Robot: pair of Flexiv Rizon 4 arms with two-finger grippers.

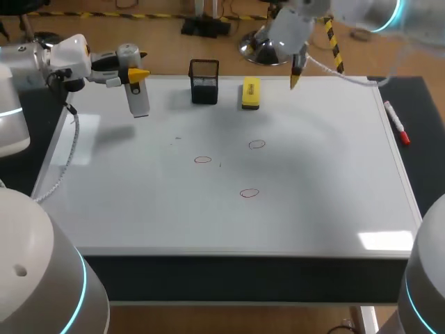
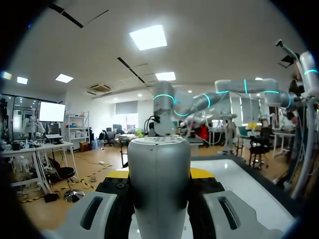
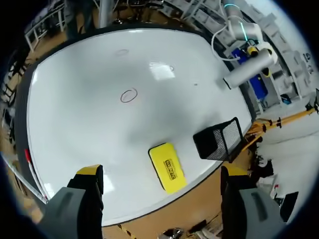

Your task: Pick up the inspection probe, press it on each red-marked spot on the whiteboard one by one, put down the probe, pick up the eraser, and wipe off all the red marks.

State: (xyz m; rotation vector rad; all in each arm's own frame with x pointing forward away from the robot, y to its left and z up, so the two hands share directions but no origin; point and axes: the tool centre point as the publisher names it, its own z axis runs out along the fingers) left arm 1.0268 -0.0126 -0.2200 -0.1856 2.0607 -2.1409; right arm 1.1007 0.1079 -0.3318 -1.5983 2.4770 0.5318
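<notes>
Looking down from the head view, the left jaws are gripping the grey probe (image 1: 139, 97) over the far left corner of the whiteboard (image 1: 313, 209), which is covering the desk. The probe is hanging roughly upright below the yellow fingertips (image 1: 140, 73). A black mesh basket (image 1: 204, 82) is standing at the far edge, and the yellow eraser (image 1: 251, 93) is lying near it, the two apart. Three red circles (image 1: 202, 160) are showing near the middle of the board, well apart from the probe. A red marker (image 1: 398, 124) is lying along the board's right edge. The right jaws are hanging above the far edge, beyond the eraser.

Looking along the left wrist, the probe (image 2: 159, 184) is sitting between the two fingers (image 2: 202, 173), which are pressing it from both sides.

Looking along the right wrist, the right jaws are standing wide open and empty. The eraser (image 3: 168, 168) is lying on the whiteboard (image 3: 89, 109) under them, with the basket (image 3: 219, 139) just beside it. Three red circles are showing ahead, and the probe (image 3: 246, 69) is hanging in the left jaws farther off.
</notes>
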